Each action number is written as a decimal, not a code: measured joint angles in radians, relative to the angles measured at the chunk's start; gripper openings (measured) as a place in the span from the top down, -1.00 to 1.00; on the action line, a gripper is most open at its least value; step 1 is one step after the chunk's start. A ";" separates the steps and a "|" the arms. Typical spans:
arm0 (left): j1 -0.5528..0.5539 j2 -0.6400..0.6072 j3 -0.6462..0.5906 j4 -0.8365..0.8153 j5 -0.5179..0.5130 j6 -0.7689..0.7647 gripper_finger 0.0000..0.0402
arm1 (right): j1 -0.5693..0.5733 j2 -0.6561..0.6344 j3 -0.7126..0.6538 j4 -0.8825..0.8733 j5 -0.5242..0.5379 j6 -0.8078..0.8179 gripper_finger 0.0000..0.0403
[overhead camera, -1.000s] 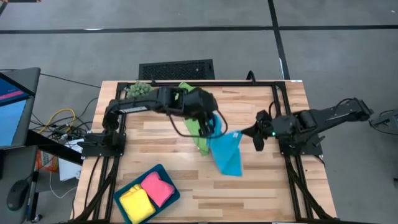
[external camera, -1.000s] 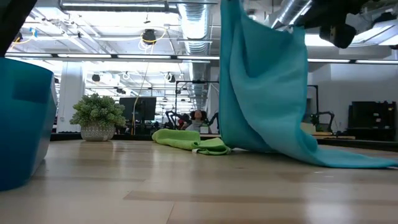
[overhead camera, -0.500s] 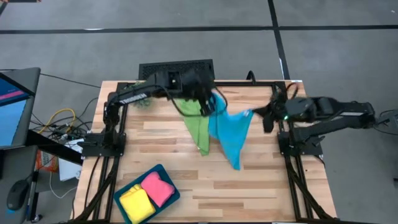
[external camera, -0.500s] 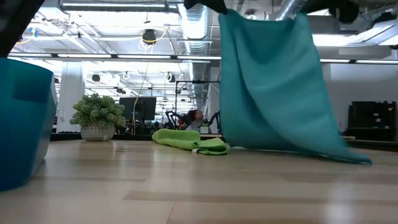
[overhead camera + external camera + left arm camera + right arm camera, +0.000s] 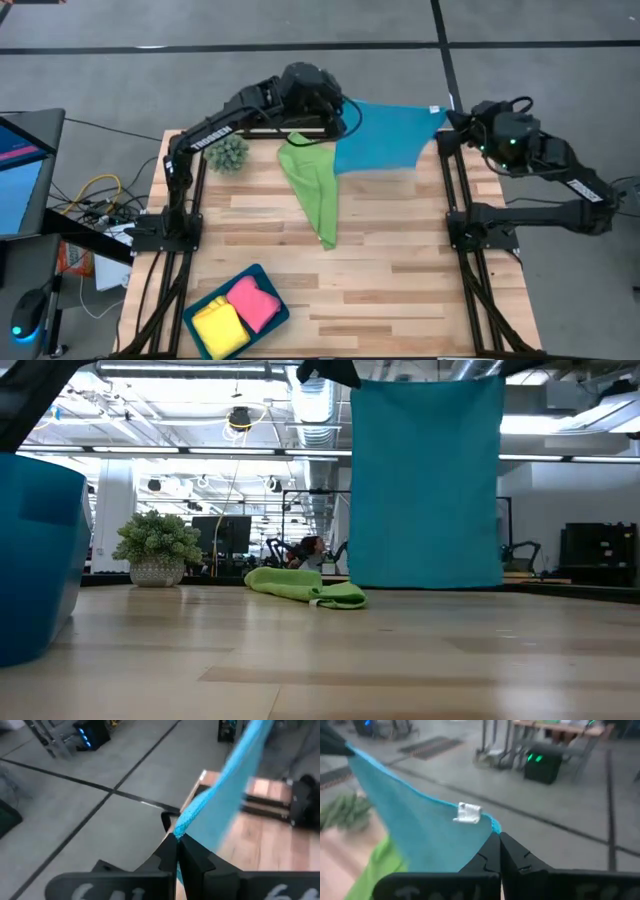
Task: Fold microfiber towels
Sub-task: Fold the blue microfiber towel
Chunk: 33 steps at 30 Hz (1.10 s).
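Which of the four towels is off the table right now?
The bright blue towel, stretched between both grippers; the green one lies on the table, pink and yellow sit in the tray.

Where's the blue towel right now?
The blue towel is held up over the table's far edge, stretched between the left gripper and the right gripper. In the low view it hangs flat behind the green towel lying on the table.

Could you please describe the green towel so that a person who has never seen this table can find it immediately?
Start at the wooden table and look to its far half, beside the spiky plant. The green towel lies there limp and crumpled on the wood. Unlike the blue towel stretched in the air and the pink and yellow ones folded in the tray, it is loose and unheld.
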 joint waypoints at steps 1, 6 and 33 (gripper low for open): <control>-0.007 0.001 0.000 -0.020 0.001 0.009 1.00 | 0.000 -0.002 -0.010 -0.017 -0.018 0.013 0.94; -0.080 0.003 -0.093 -0.054 0.021 -0.013 1.00 | 0.051 -0.049 -0.099 -0.159 -0.113 0.158 0.94; -0.525 0.001 -0.790 0.224 0.073 -0.418 1.00 | 1.106 -0.044 -0.650 0.026 -0.340 1.359 0.98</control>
